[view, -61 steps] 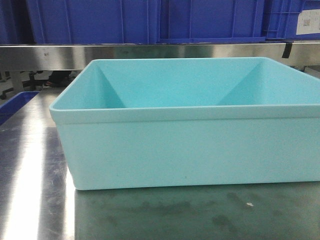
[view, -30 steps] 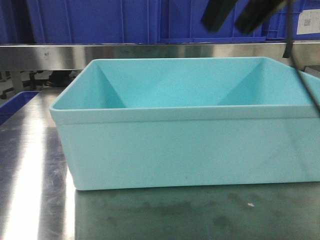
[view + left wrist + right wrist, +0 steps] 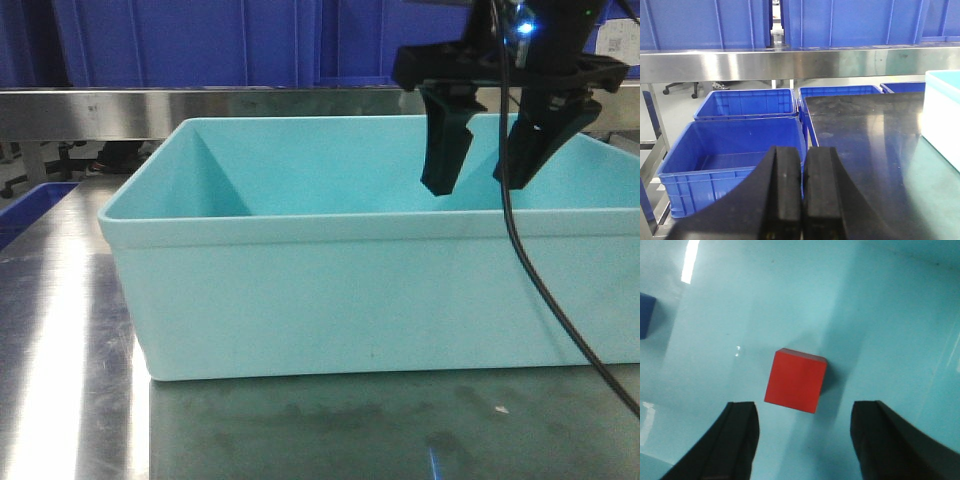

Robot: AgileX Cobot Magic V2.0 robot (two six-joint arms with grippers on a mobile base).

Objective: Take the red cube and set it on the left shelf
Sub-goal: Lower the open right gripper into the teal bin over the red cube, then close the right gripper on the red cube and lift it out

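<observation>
The red cube lies on the floor of the light blue bin; it shows only in the right wrist view, hidden behind the bin wall in the front view. My right gripper hangs open above the bin, fingertips near rim height, and in its own view the cube sits just beyond and between the spread fingers, untouched. My left gripper is shut and empty, off the table's left, over blue crates. The steel shelf runs across behind.
A blue cube lies at the bin floor's left edge. Blue crates stand on the floor left of the table. More blue crates stand on the steel shelf behind the bin. A black cable hangs from the right arm.
My right gripper has come down into the front view from the top, from out of view to its fingertips at the bin's rim height. The bin has not moved.
</observation>
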